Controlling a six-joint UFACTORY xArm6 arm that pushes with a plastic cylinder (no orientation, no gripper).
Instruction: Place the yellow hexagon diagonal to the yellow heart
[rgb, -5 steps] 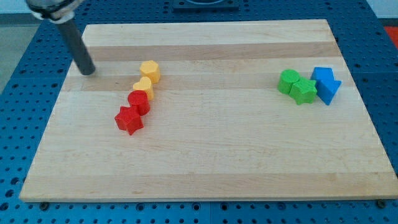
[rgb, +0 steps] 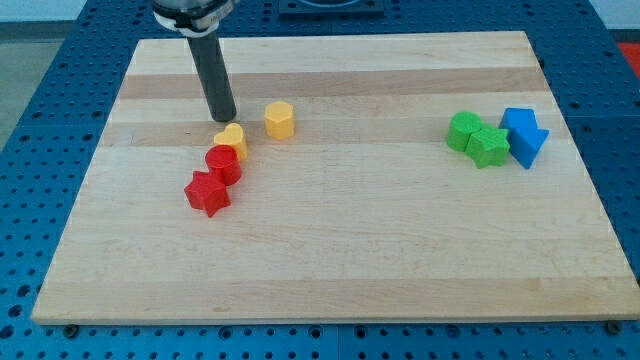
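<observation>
The yellow hexagon lies on the wooden board, up and to the right of the yellow heart, with a small gap between them. My tip is just above the yellow heart and to the left of the hexagon, a short gap from each. The yellow heart touches a red cylinder, and a red star lies below that.
At the view's right a green cylinder, a green star, a blue cube and a blue triangle sit bunched together. The wooden board rests on a blue perforated table.
My tip has moved right from the board's upper left to just above the yellow heart. The yellow hexagon has shifted right, away from the heart.
</observation>
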